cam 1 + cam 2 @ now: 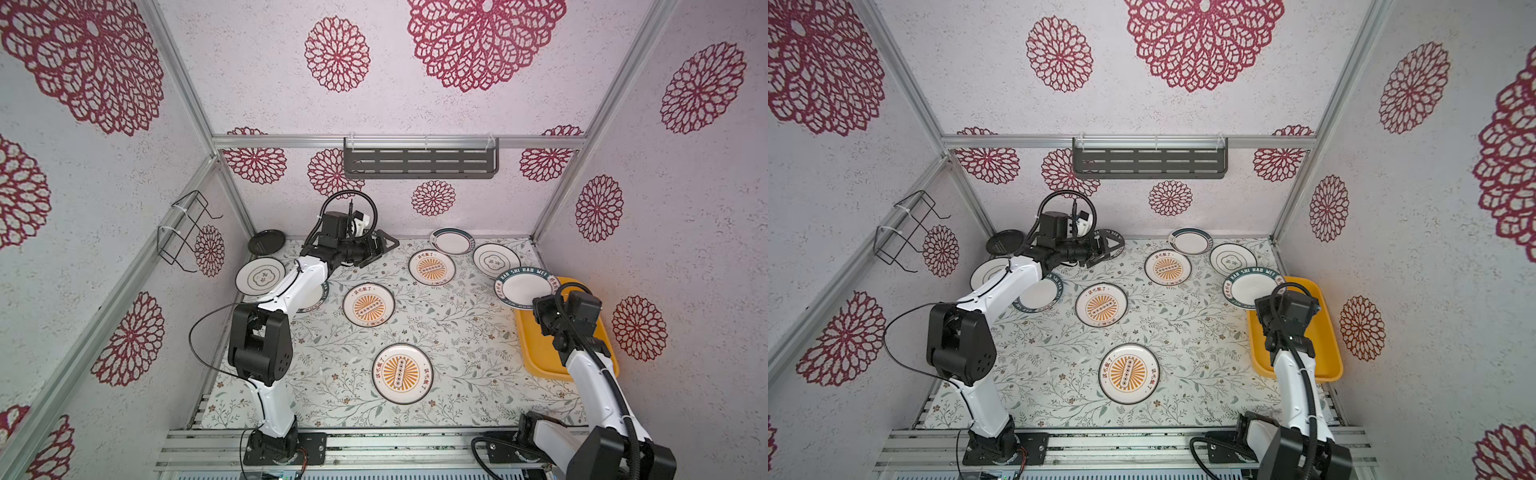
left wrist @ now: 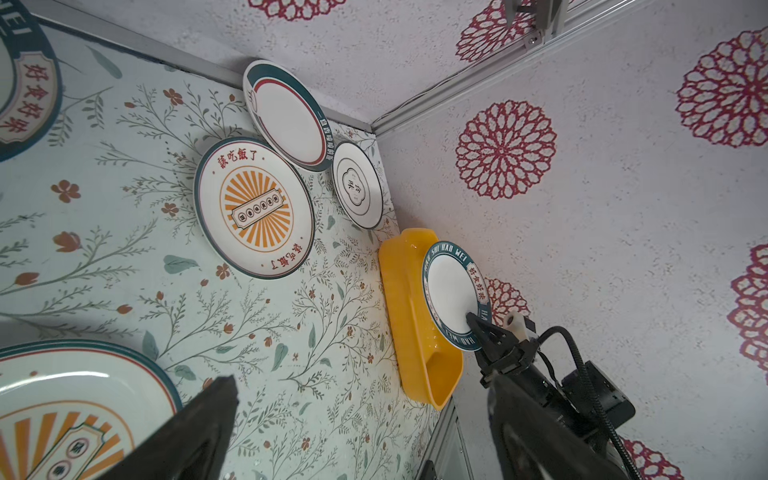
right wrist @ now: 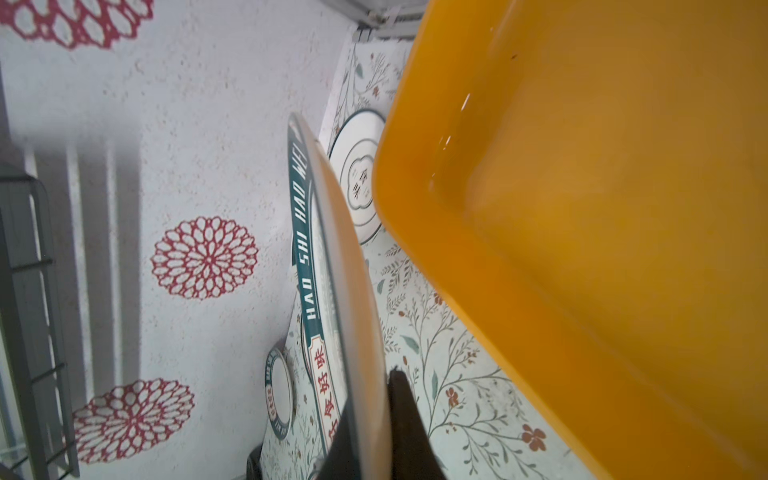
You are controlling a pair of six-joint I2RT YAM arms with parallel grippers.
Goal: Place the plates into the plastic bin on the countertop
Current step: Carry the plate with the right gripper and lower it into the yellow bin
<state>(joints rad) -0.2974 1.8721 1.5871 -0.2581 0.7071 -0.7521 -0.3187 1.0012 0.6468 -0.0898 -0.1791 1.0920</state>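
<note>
On the leaf-printed white surface [image 1: 457, 332], the yellow-orange rectangular plastic bin [image 1: 530, 345] sits at the right edge. A white plate with a teal lettered rim [image 1: 521, 286] hangs tilted over its far left corner. Behind lie a white line-motif plate [image 1: 495, 261] and a white teal-banded plate [image 1: 452, 241]. Three white orange-sunburst plates [image 1: 431, 267] [image 1: 368, 304] [image 1: 402, 373] cross the middle. A small black plate [image 1: 267, 242] occupies the far left corner.

Bright, even light, soft shadows; edges bend; close plastic bin [image 3: 582, 249] looks blurred.

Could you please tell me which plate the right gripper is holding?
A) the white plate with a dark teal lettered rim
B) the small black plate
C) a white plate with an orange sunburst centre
A: the right gripper is shut on the edge of the round white plate with the dark teal lettered rim.
</note>
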